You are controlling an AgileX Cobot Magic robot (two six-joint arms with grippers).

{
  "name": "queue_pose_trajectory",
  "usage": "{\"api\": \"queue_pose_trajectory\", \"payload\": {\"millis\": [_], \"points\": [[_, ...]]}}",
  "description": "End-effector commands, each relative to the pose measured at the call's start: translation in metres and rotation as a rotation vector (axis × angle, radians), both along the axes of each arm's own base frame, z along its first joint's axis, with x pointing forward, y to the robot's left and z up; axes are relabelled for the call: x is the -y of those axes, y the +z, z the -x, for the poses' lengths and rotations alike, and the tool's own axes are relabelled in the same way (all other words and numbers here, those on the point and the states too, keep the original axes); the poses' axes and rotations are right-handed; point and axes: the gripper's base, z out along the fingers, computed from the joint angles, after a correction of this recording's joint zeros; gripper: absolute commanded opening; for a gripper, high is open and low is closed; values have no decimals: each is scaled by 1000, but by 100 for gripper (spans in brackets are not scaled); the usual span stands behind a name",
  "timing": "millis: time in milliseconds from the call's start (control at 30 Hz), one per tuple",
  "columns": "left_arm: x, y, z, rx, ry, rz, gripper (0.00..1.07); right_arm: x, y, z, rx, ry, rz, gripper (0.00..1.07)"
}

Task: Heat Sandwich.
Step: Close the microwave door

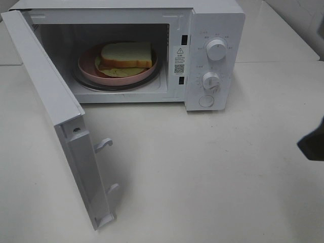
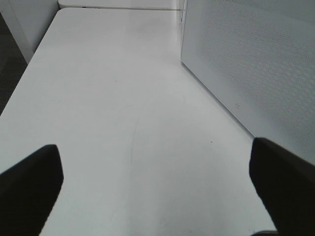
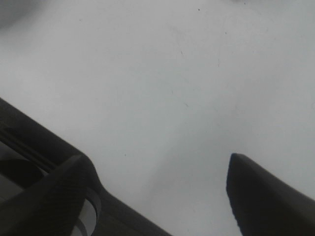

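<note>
You have 1 sandwich (image 1: 126, 54) on 1 pink plate (image 1: 88, 71) inside 1 microwave (image 1: 212, 20), its door (image 1: 45, 86) swung open, with 2 knobs (image 1: 216, 49) on the panel. Your left gripper (image 2: 155, 152) and right gripper (image 3: 158, 160) both hang spread and empty over the white table (image 1: 202, 177).

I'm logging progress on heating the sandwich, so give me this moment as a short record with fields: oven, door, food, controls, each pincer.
microwave: at the back of the white table
door: wide open, hinged on the left
sandwich: inside the cavity, on the pink plate
plate support: glass turntable
controls: upper knob, lower knob, round button; nothing touching them
left pincer: open, empty, over bare table beside the door
right pincer: open, empty, over bare table
not yet done: closing the door
</note>
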Motion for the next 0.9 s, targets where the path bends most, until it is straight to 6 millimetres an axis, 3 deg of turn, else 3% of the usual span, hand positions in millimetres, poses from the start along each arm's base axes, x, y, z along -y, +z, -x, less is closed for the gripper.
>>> {"api": "queue_pose_trajectory", "payload": {"millis": [33,133,533,700,900], "points": [[1,1,3,29,4,3,98,15,6,19,-18,-24,7,75],[1,1,3,29,4,3,98,31,14,38,17,-33,-21,75],[1,1,3,29,4,3,98,60,27,74,158,-47,-136,75],[1,1,3,29,4,3,98,70,21,81,226,-142,-157,75],[1,1,3,29,4,3,98,79,-3,90,319,-259,-186,75]]}}
